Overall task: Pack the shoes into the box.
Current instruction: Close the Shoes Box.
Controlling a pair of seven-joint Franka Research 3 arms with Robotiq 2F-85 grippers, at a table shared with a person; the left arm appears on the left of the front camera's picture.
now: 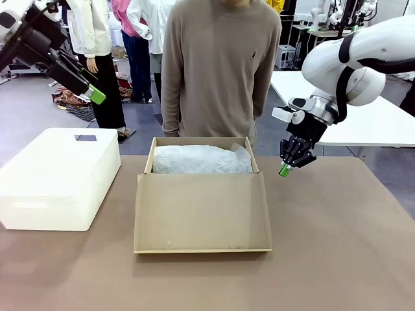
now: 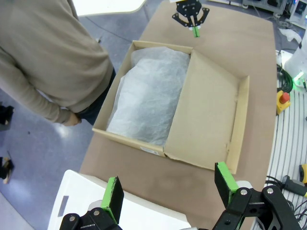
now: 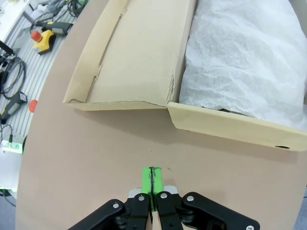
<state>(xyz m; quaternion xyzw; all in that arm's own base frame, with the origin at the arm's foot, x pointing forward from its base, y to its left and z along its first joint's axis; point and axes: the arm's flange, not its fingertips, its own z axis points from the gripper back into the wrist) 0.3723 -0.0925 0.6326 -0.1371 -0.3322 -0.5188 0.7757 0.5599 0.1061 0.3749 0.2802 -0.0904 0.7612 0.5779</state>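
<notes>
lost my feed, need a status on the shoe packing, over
Left claw open, raised at left. Right claw shut, empty, hovering beside the box. Lid folded flat, tissue mounded inside. White box at left, apart.

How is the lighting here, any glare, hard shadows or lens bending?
Front view: soft even light, the white box bright with little detail. Left wrist view: sharp, tissue paper bright yet creases readable. Right wrist view: wide-angle bending bows the table edge, faint shadow under the cardboard box.
</notes>
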